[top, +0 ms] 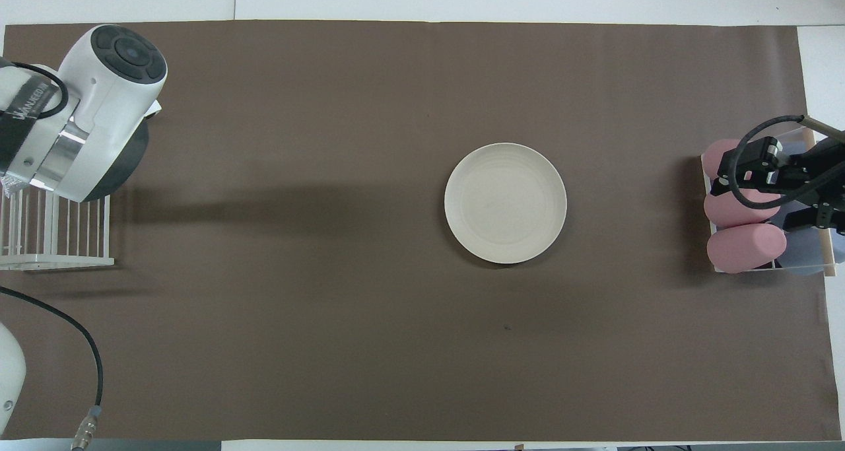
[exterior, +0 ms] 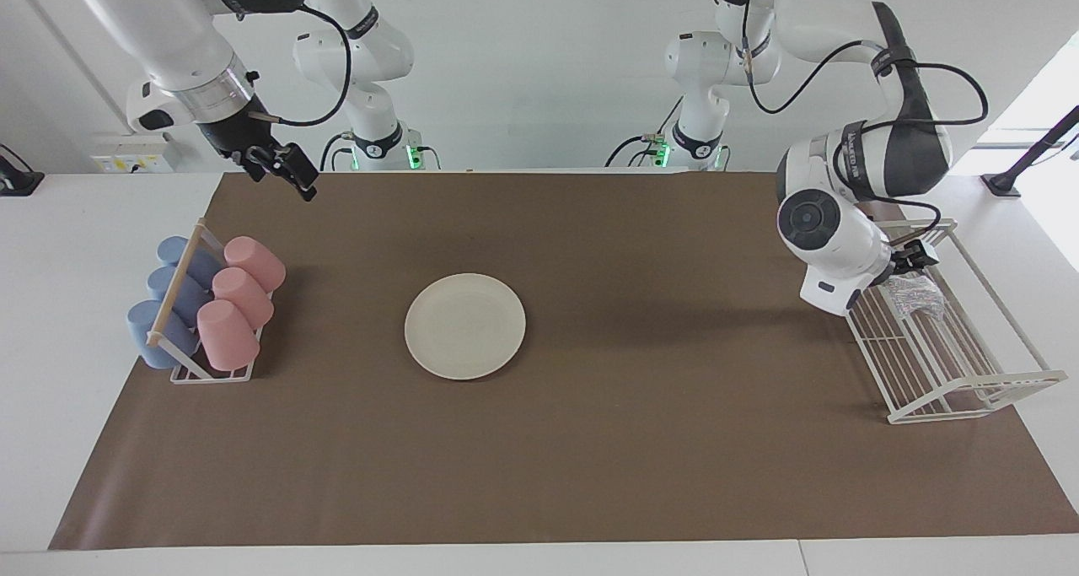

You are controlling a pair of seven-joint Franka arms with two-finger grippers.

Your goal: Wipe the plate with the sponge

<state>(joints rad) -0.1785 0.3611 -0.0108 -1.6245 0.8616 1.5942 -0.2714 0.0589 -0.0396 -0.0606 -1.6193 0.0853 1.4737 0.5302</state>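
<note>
The cream-white plate lies flat on the brown mat near the table's middle, also in the overhead view. The silvery wrinkly sponge lies in the white wire rack at the left arm's end. My left gripper is above the rack, right over the sponge; whether it touches it does not show. In the overhead view the left arm's wrist hides the gripper and sponge. My right gripper hangs raised over the cup holder.
A holder with three pink cups and three blue cups on their sides stands at the right arm's end. The wire rack has raised sides. The brown mat covers most of the table.
</note>
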